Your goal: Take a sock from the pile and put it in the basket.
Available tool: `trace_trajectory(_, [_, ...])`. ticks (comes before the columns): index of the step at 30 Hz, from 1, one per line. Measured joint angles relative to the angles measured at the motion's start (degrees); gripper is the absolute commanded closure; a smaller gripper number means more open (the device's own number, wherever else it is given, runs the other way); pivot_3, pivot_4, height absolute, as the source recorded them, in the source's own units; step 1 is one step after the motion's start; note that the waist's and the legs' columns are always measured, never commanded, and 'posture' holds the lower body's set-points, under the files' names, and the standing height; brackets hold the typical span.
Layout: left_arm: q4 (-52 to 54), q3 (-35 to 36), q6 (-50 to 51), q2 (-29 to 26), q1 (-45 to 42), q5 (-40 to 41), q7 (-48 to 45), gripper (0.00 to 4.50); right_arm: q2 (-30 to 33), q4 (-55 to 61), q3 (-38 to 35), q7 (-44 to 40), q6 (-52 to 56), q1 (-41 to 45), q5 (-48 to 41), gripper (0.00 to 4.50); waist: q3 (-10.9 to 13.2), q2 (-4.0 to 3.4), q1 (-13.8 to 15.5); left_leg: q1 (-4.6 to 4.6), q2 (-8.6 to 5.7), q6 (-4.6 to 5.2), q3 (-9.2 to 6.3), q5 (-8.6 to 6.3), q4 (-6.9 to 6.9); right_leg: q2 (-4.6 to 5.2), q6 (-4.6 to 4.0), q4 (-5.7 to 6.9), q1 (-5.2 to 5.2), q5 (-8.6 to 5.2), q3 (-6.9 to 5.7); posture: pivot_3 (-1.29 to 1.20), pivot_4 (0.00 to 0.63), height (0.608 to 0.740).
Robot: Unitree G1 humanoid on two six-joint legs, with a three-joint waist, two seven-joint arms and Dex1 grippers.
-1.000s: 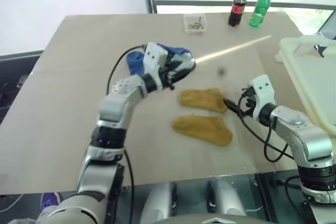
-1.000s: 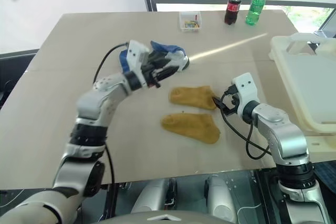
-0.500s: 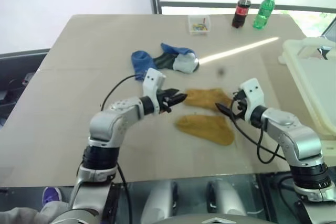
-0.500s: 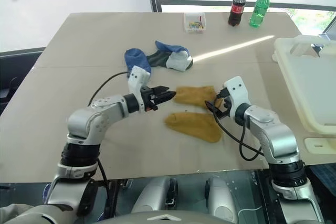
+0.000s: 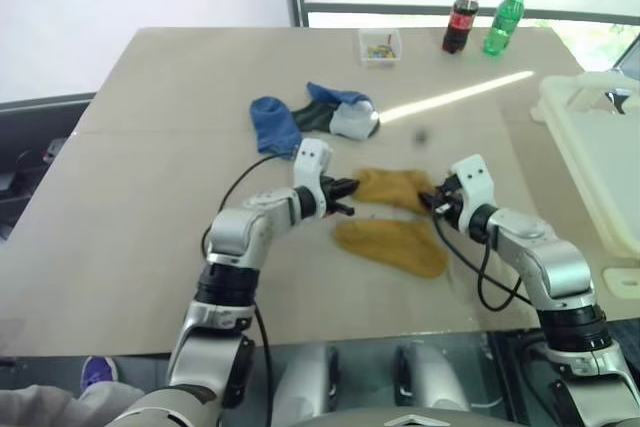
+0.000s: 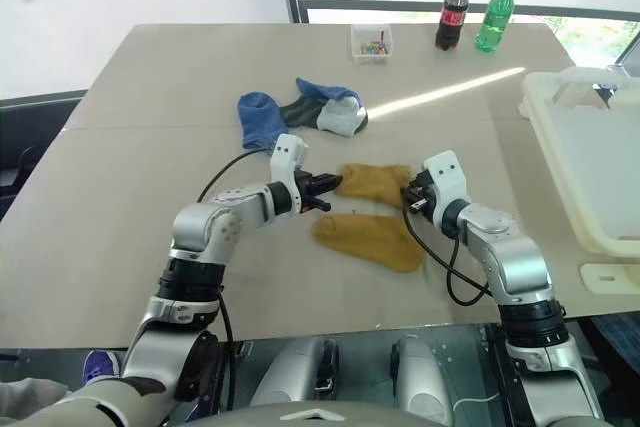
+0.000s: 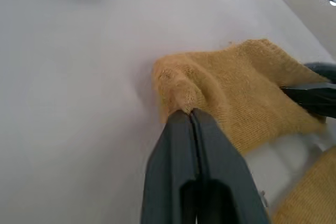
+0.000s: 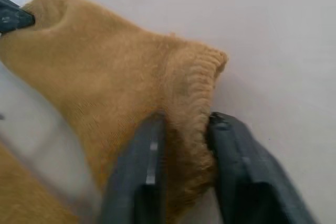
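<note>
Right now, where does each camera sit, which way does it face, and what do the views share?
Left and right eye views: on the head, looking forward and down at the table; both arms show.
Left wrist view: along the left gripper, shut on one end of the mustard sock.
Right wrist view: along the right gripper, clamped on that sock's ribbed cuff.
Shared: the same mustard sock, and each wrist view catches the other gripper's tip.

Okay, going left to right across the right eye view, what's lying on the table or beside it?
Blue socks → left gripper → mustard sock held at both ends → right gripper → white basket.
</note>
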State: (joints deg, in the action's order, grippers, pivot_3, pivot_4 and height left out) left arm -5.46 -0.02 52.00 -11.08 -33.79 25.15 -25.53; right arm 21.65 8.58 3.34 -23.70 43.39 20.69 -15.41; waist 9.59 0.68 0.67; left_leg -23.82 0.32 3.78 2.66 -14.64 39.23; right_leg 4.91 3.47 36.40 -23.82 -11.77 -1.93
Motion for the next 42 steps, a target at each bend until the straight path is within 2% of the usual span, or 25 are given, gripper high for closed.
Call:
trace_trajectory(5, [-0.76,3.18,0.86,0.74,-0.42,2.75,-0.6,4.5,0.76,-1.0,-0.18,-0.94,-1.16,0.77,0.23,4.43,0.0,0.0,-0.14,0.01,0.02,0.0,0.0,0.0,-0.01,-0.01,0.0,0.01,-0.01,0.0,0.0,0.0,0.15,0.732])
trace_trajectory(9, [1.53,8.22,5.79,-0.47,-0.28,9.36,-2.83,4.5,0.87,2.08,-2.71,-2.65,-0.77,0.82,-2.68,4.43,0.01,0.01,-0.1,-0.02,0.03,0.0,-0.01,0.0,-0.01,0.01,0.0,0.0,-0.02,0.0,0.0,0.0,0.15,0.732])
trace_trajectory(11, [5.15,10.29,12.08,-4.58,0.27,14.74,-4.98,4.5,0.99,10.52,-5.71,-3.79,3.86,-0.98,-8.48,4.43,0.03,0.01,-0.16,-0.08,0.08,-0.01,-0.04,0.0,-0.04,0.0,-0.01,0.03,-0.12,-0.01,0.0,0.0,0.15,0.732])
trace_trajectory(13, [7.01,11.39,14.55,-6.95,0.46,16.68,-5.89,4.5,1.32,15.18,-7.33,-3.89,6.44,-2.19,-11.49,4.43,0.02,0.01,-0.18,-0.06,0.08,-0.02,-0.04,0.0,-0.06,-0.01,-0.02,0.02,-0.12,-0.01,0.0,0.0,0.15,0.732])
trace_trajectory(16, [12.38,13.86,21.54,-12.56,2.08,23.14,-8.64,4.5,3.27,26.88,-10.62,-3.51,13.54,-8.61,-18.4,4.43,0.01,0.0,0.06,-0.04,0.08,-0.03,-0.05,-0.01,-0.11,0.03,-0.01,-0.09,-0.05,-0.01,-0.03,0.0,0.15,0.732])
trace_trajectory(20, [17.39,13.86,26.84,-17.04,6.22,27.85,-10.06,4.5,3.75,33.78,-11.03,-1.52,18.83,-14.76,-23.28,4.43,0.01,0.0,-0.02,0.01,0.06,-0.02,-0.02,-0.02,-0.11,0.07,-0.16,-0.14,0.0,-0.1,0.01,0.0,0.15,0.732])
trace_trajectory(24, [20.05,9.74,25.67,-19.22,10.21,26.53,-10.38,4.5,3.71,35.47,-9.41,0.72,19.14,-17.31,-23.7,4.43,0.0,-0.01,0.03,0.08,0.07,0.12,-0.02,-0.1,-0.11,0.05,-0.25,-0.09,0.01,-0.15,0.03,0.0,0.15,0.732])
trace_trajectory(35, [18.01,4.18,19.19,-15.9,9.82,21.05,-7.89,4.5,4.56,32.24,-5.61,2.81,15.24,-19.64,-19.3,4.43,0.0,0.0,0.12,0.02,0.06,0.12,0.0,-0.09,-0.08,0.02,-0.26,-0.1,-0.03,-0.15,0.05,0.0,0.15,0.732])
trace_trajectory(39, [16.96,2.8,17.98,-16.39,10.02,19.23,-8.04,3.1,6.29,30.87,-3.99,2.65,13.87,-22.31,-16.89,4.5,0.01,0.0,0.1,0.0,0.05,0.13,0.01,-0.1,-0.08,0.03,-0.25,-0.13,-0.03,-0.15,0.06,0.0,0.15,0.732])
trace_trajectory(41, [16.95,1.6,17.29,-16.9,10.2,18.54,-8.59,2.63,6.58,30.84,-3.67,2.59,12.89,-22.72,-16.23,4.5,0.01,0.01,0.1,0.01,0.06,0.14,0.0,-0.1,-0.08,0.03,-0.25,-0.13,-0.03,-0.16,0.06,0.0,0.15,0.732])
trace_trajectory(42, [16.79,1.19,16.93,-17.15,10.46,17.89,-8.9,2.04,7.11,30.77,-3.14,2.45,12.17,-23.07,-15.44,4.5,0.01,0.0,0.1,0.01,0.06,0.14,0.01,-0.1,-0.08,0.03,-0.25,-0.13,-0.04,-0.16,0.05,0.0,0.15,0.732])
